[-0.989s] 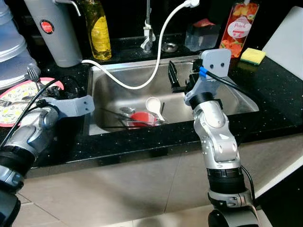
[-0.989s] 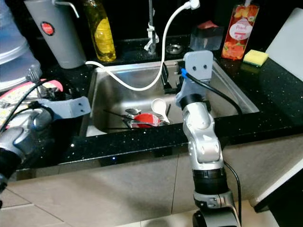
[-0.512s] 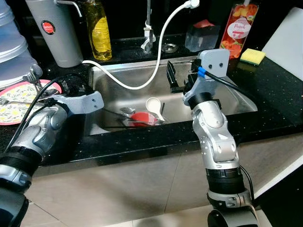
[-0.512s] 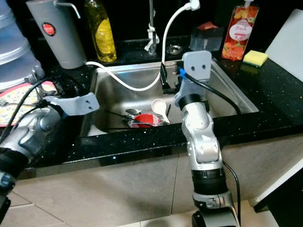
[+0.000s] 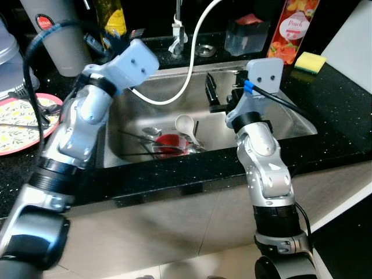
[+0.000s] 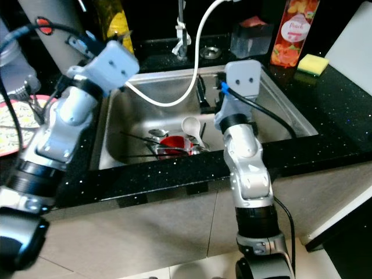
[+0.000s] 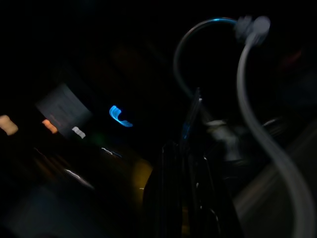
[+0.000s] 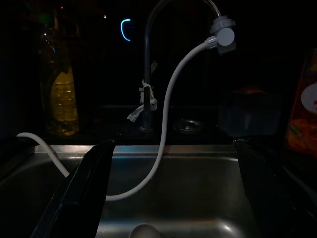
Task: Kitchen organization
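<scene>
**Both arms are reaching over the sink, dishes lying in the basin**

Down in the steel sink (image 5: 290, 125), a red bowl (image 5: 168, 142), a white spoon (image 5: 185, 125) and some dark utensils (image 5: 136, 139) are lying together on the basin floor, toward the sink's front wall. The right gripper (image 8: 171, 193) is hovering over the sink's right half, above and behind the red bowl and well apart from it. Its two black fingers (image 8: 81, 191) are standing spread wide, with nothing between them but the basin; the white spoon is showing just below the gap in the right wrist view. The fingers are pointing toward the sink's back wall, where the faucet (image 8: 146, 74) is rising and a white hose (image 5: 189, 75) is curving down from the spout and crossing the basin to the left rim.

The left arm is reaching up over the sink's left back corner, its wrist block sitting above the hose. The left gripper (image 7: 185, 163) is appearing only dimly in the dark, blurred left wrist view, and I cannot tell whether its fingers are parted or closed, nor whether they are touching anything.

Behind the sink, a yellow oil bottle (image 8: 59, 94), a grey canister (image 5: 52, 32), a clear container (image 5: 247, 35) and a red peach bottle (image 5: 293, 26) are crowding the back ledge, with a yellow sponge (image 5: 310, 60) at the sink's right. A patterned plate (image 5: 17, 125) is resting on the black counter (image 5: 343, 110), well to the sink's left.
</scene>
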Controlling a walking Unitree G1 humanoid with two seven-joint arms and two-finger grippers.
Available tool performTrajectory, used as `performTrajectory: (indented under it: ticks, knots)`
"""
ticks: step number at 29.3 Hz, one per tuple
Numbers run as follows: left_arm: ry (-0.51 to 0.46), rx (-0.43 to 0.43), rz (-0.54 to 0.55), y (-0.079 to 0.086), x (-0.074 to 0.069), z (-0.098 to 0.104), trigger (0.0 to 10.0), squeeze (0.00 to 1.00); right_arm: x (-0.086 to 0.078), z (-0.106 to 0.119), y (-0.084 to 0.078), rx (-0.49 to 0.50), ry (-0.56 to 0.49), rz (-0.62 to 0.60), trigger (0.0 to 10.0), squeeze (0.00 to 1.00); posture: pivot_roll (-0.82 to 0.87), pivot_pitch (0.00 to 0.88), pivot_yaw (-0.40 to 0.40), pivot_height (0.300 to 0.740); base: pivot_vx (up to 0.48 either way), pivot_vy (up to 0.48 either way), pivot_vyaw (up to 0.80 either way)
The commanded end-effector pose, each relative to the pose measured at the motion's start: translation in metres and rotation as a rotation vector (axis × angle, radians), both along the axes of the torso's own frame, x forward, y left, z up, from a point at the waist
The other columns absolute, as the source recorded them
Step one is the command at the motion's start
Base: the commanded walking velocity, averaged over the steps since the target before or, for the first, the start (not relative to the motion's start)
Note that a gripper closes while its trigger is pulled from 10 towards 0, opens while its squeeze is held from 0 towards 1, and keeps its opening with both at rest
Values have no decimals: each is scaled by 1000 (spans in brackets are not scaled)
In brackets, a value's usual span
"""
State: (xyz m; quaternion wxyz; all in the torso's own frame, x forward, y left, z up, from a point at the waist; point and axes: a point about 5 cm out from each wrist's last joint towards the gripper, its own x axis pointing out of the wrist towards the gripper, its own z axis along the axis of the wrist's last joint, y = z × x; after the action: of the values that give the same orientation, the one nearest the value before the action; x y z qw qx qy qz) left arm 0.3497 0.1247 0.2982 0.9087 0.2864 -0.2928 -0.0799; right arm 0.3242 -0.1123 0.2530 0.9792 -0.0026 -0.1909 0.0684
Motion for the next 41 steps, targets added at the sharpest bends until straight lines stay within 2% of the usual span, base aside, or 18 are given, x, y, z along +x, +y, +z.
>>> performTrajectory:
  ticks: [1, 4, 5, 6, 8, 9, 16, 17, 22, 25, 27, 29, 32, 34, 36, 37, 39, 41]
  knots:
    - [137, -159, -41, 0, 4, -10, 10000, 0, -1, 2, 1, 2, 0, 3, 10000, 0, -15, 0, 8, 740, 0, 0, 0]
    - [368, -347, -12, 3, 11, -45, 10000, 0, -2, 2, 0, -3, 1, -2, 10000, 0, -18, 0, 8, 740, 0, 0, 0]
    - [392, -370, -4, 5, 11, -49, 10000, 0, -2, 3, -1, -3, 0, -3, 10000, 0, -18, 0, 8, 740, 0, 0, 0]
    - [411, -379, 29, 10, 11, -55, 10000, 114, -2, 2, -1, -3, 1, -5, 10000, 0, -16, 0, 9, 740, 0, 0, 0]
    - [423, -384, 53, 14, 11, -59, 10000, 114, -2, 2, -2, -3, 2, -7, 10000, 0, -16, 0, 9, 740, 0, 0, 0]
    - [433, -401, 76, 20, 10, -63, 10000, 1000, -2, 1, -2, -4, 5, -7, 10000, 0, -15, 0, 9, 740, 0, 0, 0]
    - [358, -483, 113, 39, -2, -55, 10000, 1000, -2, 0, 1, -1, 8, 2, 10000, 0, -3, 0, 8, 740, 0, 0, 0]
    - [341, -481, 125, 41, -4, -51, 10000, 0, -2, 0, 1, 0, 9, 3, 10000, 0, 2, 0, 8, 740, 0, 0, 0]
    - [327, -447, 196, 53, -7, -49, 10000, 0, -2, 0, 2, 1, 12, 7, 10000, 0, 3, 0, 10, 740, 0, 0, 0]
    - [441, -395, 478, 86, -4, -66, 10000, 0, -2, 0, 2, 2, 11, 5, 10000, 0, 2, 0, 15, 740, 0, 0, 0]
    - [486, -414, 555, 97, -4, -69, 10000, 0, -2, -1, 2, 2, 11, 3, 10000, 0, 2, 0, 16, 740, 0, 0, 0]
    - [523, -482, 649, 116, -7, -66, 10000, 0, -2, -1, 1, 3, 12, 2, 10000, 0, 6, 0, 15, 740, 0, 0, 0]
    - [527, -695, 621, 129, -12, -61, 10000, 0, -2, -1, 2, 3, 13, 3, 10000, 0, 9, 0, 13, 740, 0, 0, 0]
    - [521, -726, 637, 133, -13, -60, 10000, 0, -2, -1, 2, 3, 13, 4, 10000, 0, 9, 0, 13, 740, 0, 0, 0]
    - [508, -897, 737, 154, -17, -66, 10000, 0, -2, -1, 3, 4, 12, 7, 10000, 0, 6, 0, 13, 740, 0, 0, 0]
    - [508, -897, 737, 154, -17, -66, 10000, 0, -2, -1, 3, 4, 12, 7, 10000, 0, 6, 0, 13, 740, 0, 0, 0]
    - [484, -1056, 782, 170, -21, -71, 10000, 0, -2, -1, 2, 4, 11, 6, 10000, 0, 6, 0, 13, 740, 0, 0, 0]
    - [495, -1103, 820, 177, -22, -74, 10000, 0, -2, -1, 2, 3, 11, 6, 10000, 0, 6, 0, 13, 740, 0, 0, 0]
